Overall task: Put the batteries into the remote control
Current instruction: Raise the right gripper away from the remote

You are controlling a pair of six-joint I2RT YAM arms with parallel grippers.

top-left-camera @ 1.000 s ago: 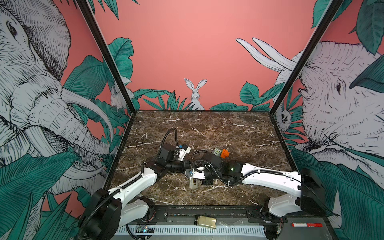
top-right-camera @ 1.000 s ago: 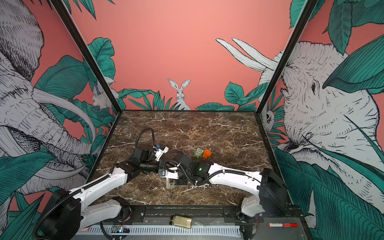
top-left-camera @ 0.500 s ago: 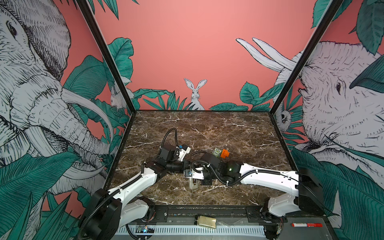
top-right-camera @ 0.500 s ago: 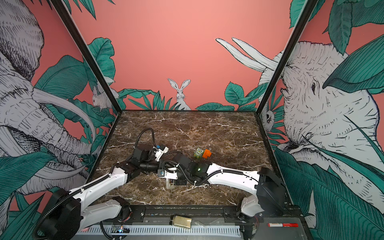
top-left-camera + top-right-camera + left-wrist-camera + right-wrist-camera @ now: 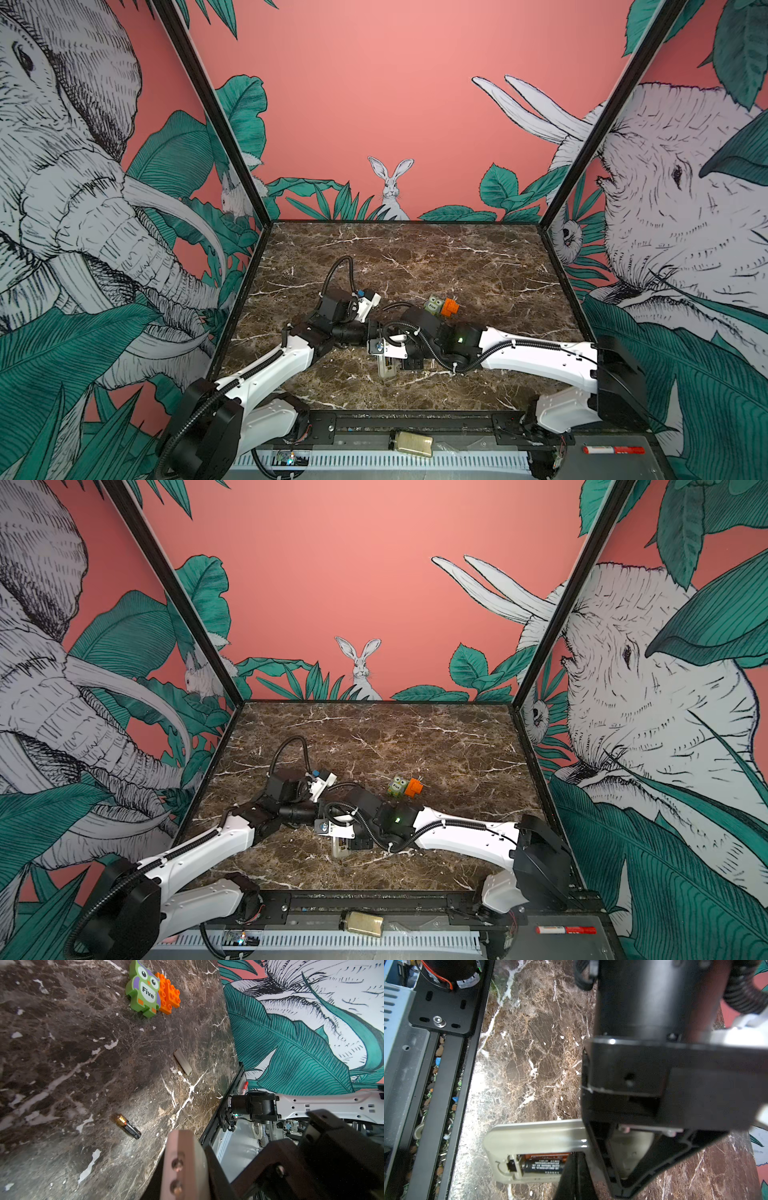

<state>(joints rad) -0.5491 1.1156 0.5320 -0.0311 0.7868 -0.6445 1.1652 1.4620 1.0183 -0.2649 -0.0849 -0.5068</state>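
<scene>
Jungle-mural walls [image 5: 374, 104] box in the brown marble table [image 5: 415, 257] you are working on. From your left, the left arm [image 5: 266, 374] reaches in to mid-table. Its left gripper [image 5: 637, 1155] straddles the remote control [image 5: 533, 1136] at the end away from the front rail, one finger on each long edge, clamped on it. The remote lies back-up on the marble near the front edge, with its battery recess uncovered. The seated battery [image 5: 544, 1165] rests lengthwise in that recess. The right gripper [image 5: 574, 1176] comes in from your right with its jaws pressed together, the tip at that battery's end. You cannot tell whether it touches.

The loose battery [image 5: 128, 1126] lies alone on bare marble, apart from a pale grey strip [image 5: 182, 1061]. Further right and farther back, a green owl block [image 5: 434, 304] stands touching an orange brick [image 5: 450, 306]. The right arm [image 5: 532, 353] stretches across in front of them. On the front rail you have a yellowish jar [image 5: 411, 444] lying on its side and, far right, a red marker [image 5: 613, 449].
</scene>
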